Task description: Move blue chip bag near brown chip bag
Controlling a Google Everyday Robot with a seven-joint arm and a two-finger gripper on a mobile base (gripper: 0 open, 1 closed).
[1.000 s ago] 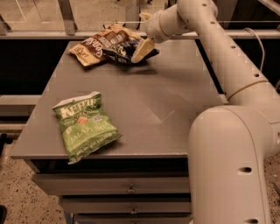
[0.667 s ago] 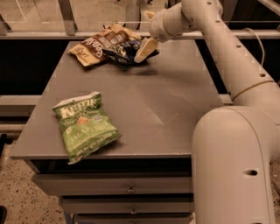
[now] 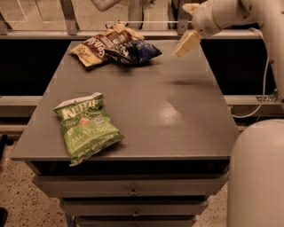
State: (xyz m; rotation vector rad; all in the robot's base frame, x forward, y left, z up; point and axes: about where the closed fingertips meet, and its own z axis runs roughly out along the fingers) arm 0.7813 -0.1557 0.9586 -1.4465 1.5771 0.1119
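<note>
**Surface finishes: desk, bags, claw**
The desk (image 3: 177,115) has a smooth, matt grey top with one faint sheen patch, and its drawer fronts (image 3: 133,186) match. The blue chip bag (image 3: 133,52), brown chip bag (image 3: 95,46) and green jalapeno bag (image 3: 86,126) are crinkled, glossy film. The claw (image 3: 187,43), above the desk's far right edge, looks like smooth pale plastic. The arm shell (image 3: 230,13) is smooth and white.
</note>
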